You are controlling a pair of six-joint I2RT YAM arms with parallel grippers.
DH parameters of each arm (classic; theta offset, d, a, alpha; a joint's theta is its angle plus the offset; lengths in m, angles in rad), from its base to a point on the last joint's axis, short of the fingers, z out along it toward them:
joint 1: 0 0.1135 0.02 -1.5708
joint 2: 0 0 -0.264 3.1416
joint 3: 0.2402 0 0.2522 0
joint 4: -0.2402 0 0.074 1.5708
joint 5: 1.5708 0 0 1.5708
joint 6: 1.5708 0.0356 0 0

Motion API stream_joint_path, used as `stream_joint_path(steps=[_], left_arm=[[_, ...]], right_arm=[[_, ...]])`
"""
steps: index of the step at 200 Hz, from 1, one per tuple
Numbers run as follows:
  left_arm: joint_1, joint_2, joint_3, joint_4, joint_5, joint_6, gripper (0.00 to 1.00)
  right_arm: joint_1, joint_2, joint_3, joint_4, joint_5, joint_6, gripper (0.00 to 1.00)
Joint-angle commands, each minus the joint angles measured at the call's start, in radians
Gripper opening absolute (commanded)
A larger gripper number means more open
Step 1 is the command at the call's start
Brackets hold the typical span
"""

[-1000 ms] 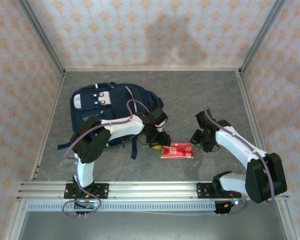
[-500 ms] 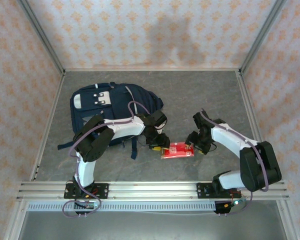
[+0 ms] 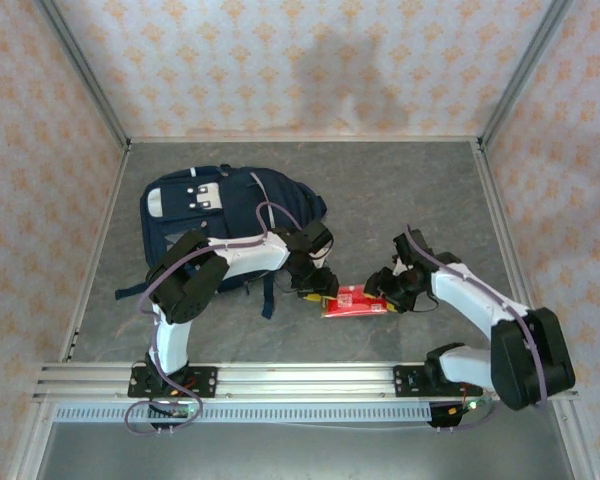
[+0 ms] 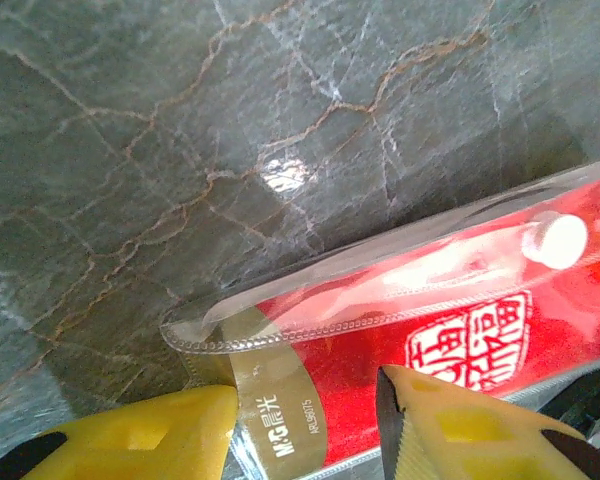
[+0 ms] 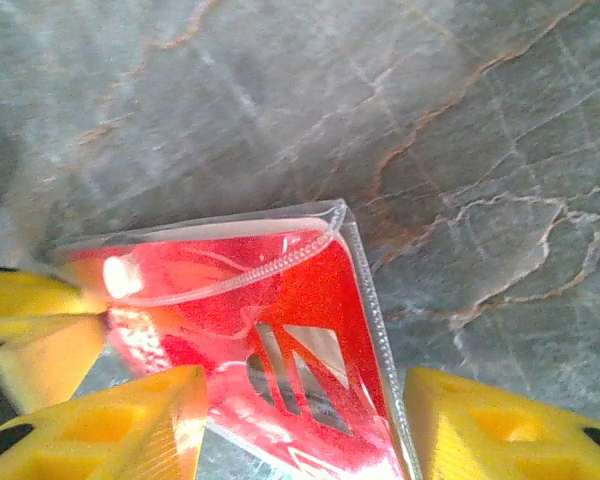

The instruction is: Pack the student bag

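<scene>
The student bag, a large navy backpack with white patches, lies flat at the back left. A red pouch in a clear plastic sleeve lies on the table in front of it, between the two arms. My left gripper is at the pouch's left end. Its yellow fingers stand apart around the gold-labelled corner of the pouch, one touching the sleeve's edge. My right gripper is at the right end, open, with the pouch's corner between its fingers.
The grey marble-patterned table has free room to the right and behind the pouch. Patterned walls close off the back and both sides. A metal rail runs along the near edge. The backpack's straps trail toward the left arm.
My right gripper has moved left and down onto the pouch's right end. The pouch looks about as wide as before. The left gripper has stayed at the left end.
</scene>
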Motion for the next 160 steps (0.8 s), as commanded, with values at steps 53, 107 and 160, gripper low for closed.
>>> stream_joint_path(steps=[53, 107, 160], left_arm=[[-0.007, 0.022, -0.044, -0.105, -0.047, 0.121, 0.42], [-0.003, -0.001, -0.047, -0.128, -0.053, 0.167, 0.41], [0.003, -0.031, -0.073, -0.094, -0.045, 0.133, 0.41]], right_arm=[[0.007, -0.177, -0.042, 0.135, -0.263, 0.044, 0.45], [0.012, -0.101, -0.028, 0.178, -0.338, 0.047, 0.34], [0.045, -0.020, -0.011, 0.183, -0.249, 0.050, 0.17]])
